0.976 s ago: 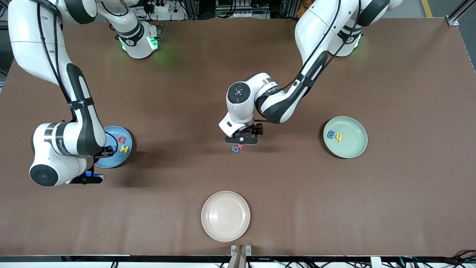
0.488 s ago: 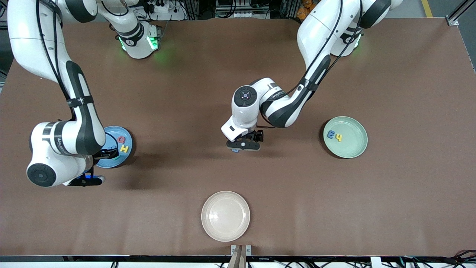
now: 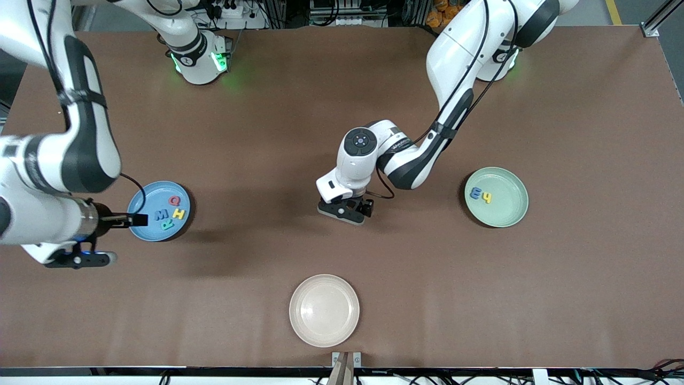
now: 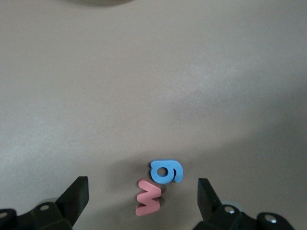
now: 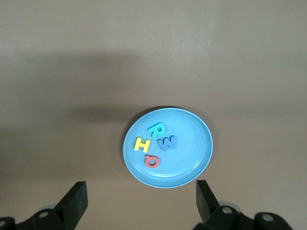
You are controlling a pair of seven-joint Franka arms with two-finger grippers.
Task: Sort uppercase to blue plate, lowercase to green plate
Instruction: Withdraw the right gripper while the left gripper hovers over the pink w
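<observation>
The blue plate (image 3: 140,199) (image 5: 192,143) holds the uppercase letters: red Q (image 3: 174,201), yellow H (image 3: 179,214), blue M (image 3: 161,215) and teal R (image 3: 167,224). My right gripper (image 3: 128,220) (image 5: 140,191) hangs open and empty, high over the table beside that plate. The green plate (image 3: 507,206) holds two lowercase letters, a blue m (image 3: 474,193) and a yellow h (image 3: 486,198). At mid-table my left gripper (image 3: 344,209) (image 4: 142,191) is open and low, its fingers either side of the blue g (image 4: 167,171) and the red m (image 4: 148,198). The hand hides both in the front view.
A beige plate (image 3: 324,310) with nothing in it sits near the front edge, nearer the front camera than the left gripper. Bare brown tabletop lies between the plates.
The right gripper opened, left the teal R on the blue plate and rose away from it. The left gripper came down around the blue g and the red m.
</observation>
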